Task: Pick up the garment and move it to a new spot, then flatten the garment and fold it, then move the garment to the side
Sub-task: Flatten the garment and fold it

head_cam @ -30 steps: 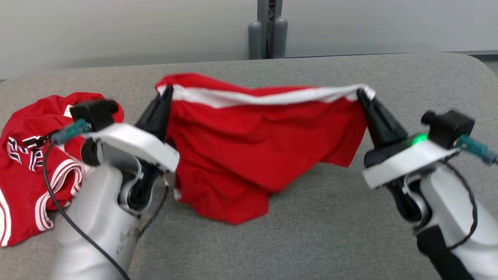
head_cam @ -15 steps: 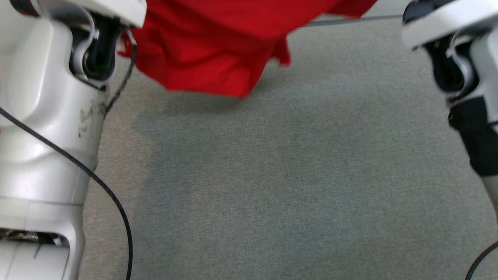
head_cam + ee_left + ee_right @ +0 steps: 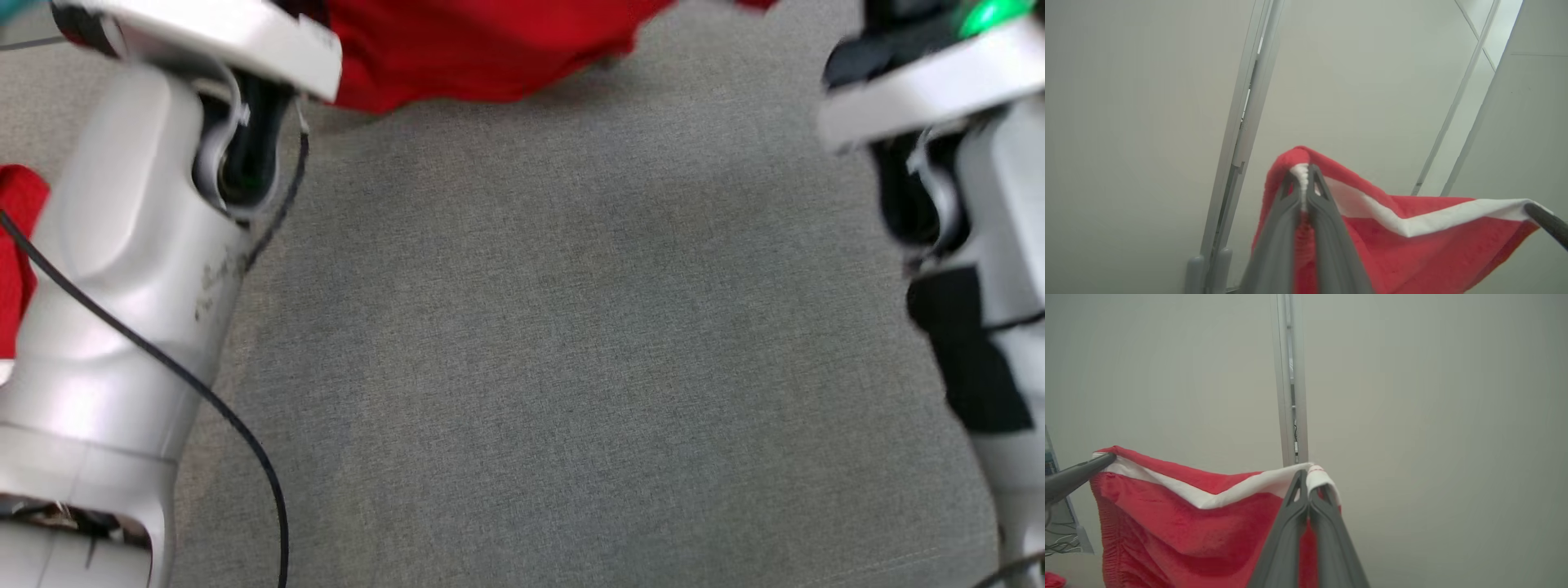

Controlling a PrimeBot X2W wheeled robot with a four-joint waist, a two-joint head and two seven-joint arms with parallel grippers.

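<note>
The garment (image 3: 1412,245) is red with a white band along its top edge, and it hangs stretched in the air between my two grippers. My left gripper (image 3: 1303,171) is shut on one top corner of that band. My right gripper (image 3: 1306,475) is shut on the other top corner. The garment (image 3: 1188,531) droops in folds below the band. In the head view only its lower hem (image 3: 482,49) shows, at the top edge above the grey table (image 3: 571,367), between my two pale forearms. The fingertips are above that view's edge.
A second red cloth (image 3: 16,237) lies on the table at the far left, beside my left forearm. Behind the table stands a pale wall with a grey vertical post (image 3: 1290,375). Grey fabric covers the whole table top.
Both arms have lifted the stretched garment upward. The head camera has tipped down, so the table fills the picture and the garment sits at its top edge.
</note>
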